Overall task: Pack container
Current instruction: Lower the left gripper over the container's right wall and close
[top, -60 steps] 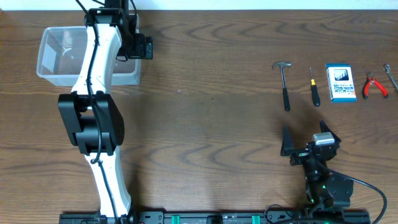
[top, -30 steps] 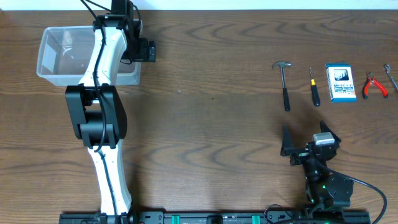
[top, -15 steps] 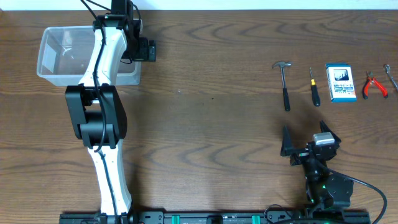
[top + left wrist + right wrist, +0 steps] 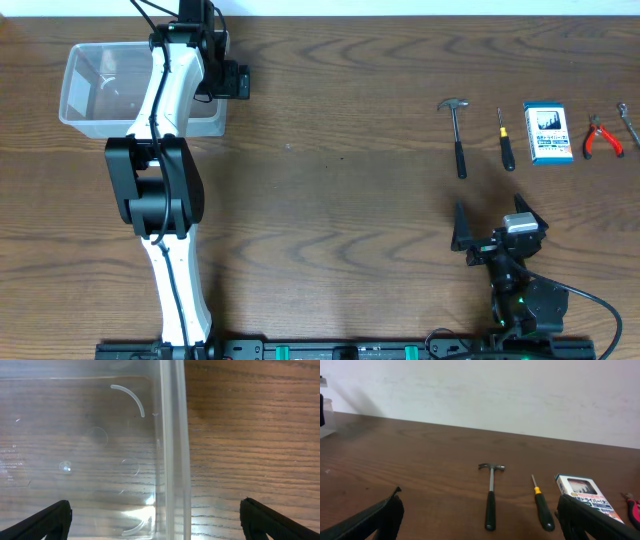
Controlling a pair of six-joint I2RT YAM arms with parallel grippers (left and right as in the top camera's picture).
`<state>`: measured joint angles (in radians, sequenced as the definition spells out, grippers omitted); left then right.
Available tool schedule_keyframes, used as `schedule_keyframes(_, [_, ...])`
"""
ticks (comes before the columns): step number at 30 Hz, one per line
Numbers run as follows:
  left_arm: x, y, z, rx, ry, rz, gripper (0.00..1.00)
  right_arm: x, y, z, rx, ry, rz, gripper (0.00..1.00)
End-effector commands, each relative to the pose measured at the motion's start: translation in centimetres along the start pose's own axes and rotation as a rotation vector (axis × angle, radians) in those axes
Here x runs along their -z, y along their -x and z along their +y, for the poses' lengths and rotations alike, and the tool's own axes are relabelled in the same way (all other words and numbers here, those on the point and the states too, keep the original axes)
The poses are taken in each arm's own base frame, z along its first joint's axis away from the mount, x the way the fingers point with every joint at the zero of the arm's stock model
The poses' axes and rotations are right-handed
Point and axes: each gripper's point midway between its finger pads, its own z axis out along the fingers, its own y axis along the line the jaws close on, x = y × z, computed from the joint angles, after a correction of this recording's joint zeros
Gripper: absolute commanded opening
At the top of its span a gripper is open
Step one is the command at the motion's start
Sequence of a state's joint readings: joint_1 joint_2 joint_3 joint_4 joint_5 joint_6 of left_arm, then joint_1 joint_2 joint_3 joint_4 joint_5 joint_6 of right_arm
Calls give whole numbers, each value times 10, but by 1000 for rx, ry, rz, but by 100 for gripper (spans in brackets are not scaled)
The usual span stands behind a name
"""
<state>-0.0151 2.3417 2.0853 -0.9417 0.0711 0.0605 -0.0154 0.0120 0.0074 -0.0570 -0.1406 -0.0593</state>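
The clear plastic container (image 4: 95, 88) stands at the far left of the table; its inside shows nothing in the left wrist view. My left gripper (image 4: 224, 80) hangs over its right wall (image 4: 172, 450), open. One finger (image 4: 47, 522) is over the inside and the other finger (image 4: 270, 522) is over bare table. Between the fingertips, the left gripper (image 4: 155, 507) has only the wall below it. My right gripper (image 4: 493, 222) rests open near the front right and holds nothing. In the right wrist view the right gripper (image 4: 480, 510) faces the row of tools.
At the far right lie a hammer (image 4: 458, 135), a screwdriver (image 4: 505, 140), a blue-and-white box (image 4: 548, 132), red pliers (image 4: 603, 137) and another tool (image 4: 628, 120) at the edge. The left arm (image 4: 160, 190) crosses the container's right part. A white wall (image 4: 480, 395) stands behind the table.
Two seconds ago the left arm's elbow sat lower; it has since drawn up toward the container and the wrist shifted slightly right. Over the last second nothing moves.
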Motion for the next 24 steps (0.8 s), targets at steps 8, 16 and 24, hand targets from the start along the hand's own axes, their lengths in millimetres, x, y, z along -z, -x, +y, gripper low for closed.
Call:
schedule_keyframes(8, [3,-1,0,-17,11,1,96,0,-1,2,10,7,0,99])
schedule_keyframes(16, [2,-2,0,-17,11,3,96,0,-1,2,10,7,0,99])
schedule_keyframes(24, [-9,-10,1,-16,11,41,96,0,-1,2,10,7,0,99])
